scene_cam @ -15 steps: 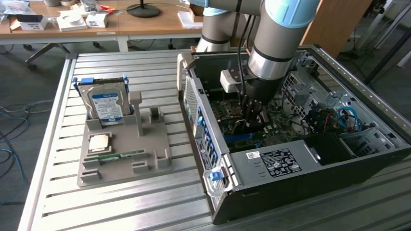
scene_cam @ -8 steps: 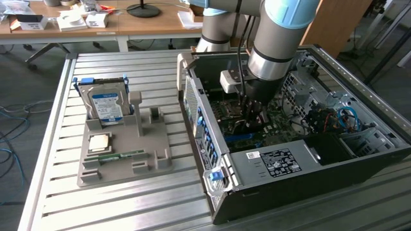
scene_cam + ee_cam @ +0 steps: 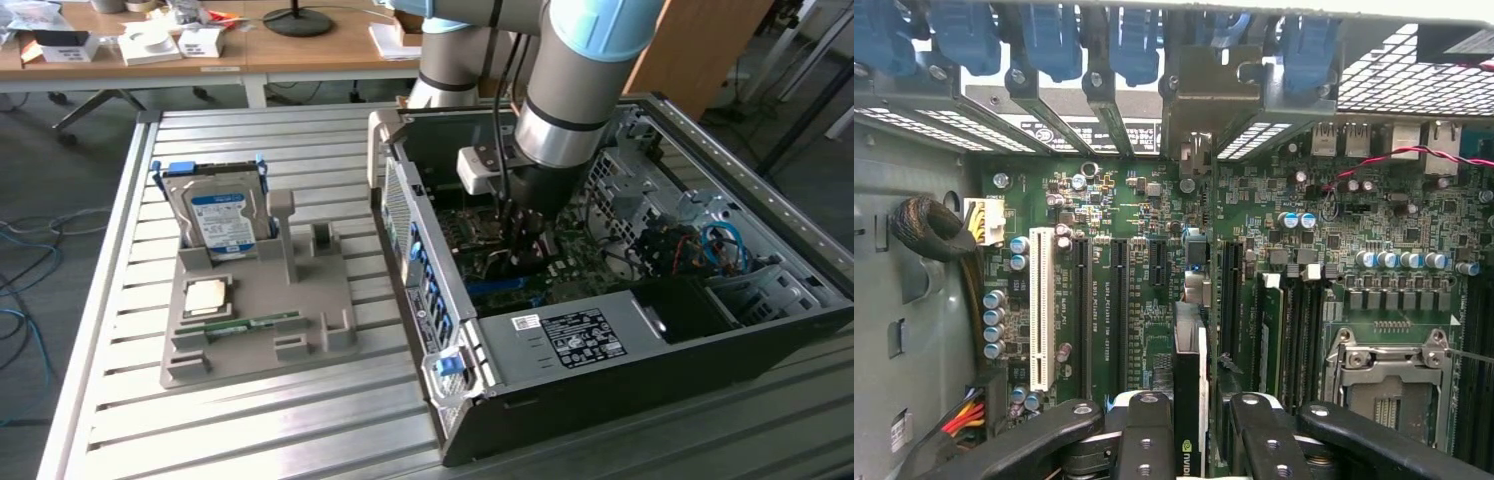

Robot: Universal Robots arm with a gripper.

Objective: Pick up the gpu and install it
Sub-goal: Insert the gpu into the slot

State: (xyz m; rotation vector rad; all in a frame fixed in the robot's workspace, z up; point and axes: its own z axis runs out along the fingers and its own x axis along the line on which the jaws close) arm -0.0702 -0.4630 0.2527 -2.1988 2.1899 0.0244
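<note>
Inside the open computer case, the gripper clamps partly closed on the gpu, held edge-on just above the motherboard. Installation appears underway; seating likely calls for squaring the card over its slot.

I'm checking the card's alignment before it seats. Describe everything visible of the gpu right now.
The gpu is seen edge-on in the wrist view: a thin dark card standing upright, with a pale strip along one side and a green-and-white logo near the gripper. It is clamped between the black fingers, which are closed on it from both sides. It hangs over the green motherboard inside the open computer case, roughly in line with the long black slots.
</note>
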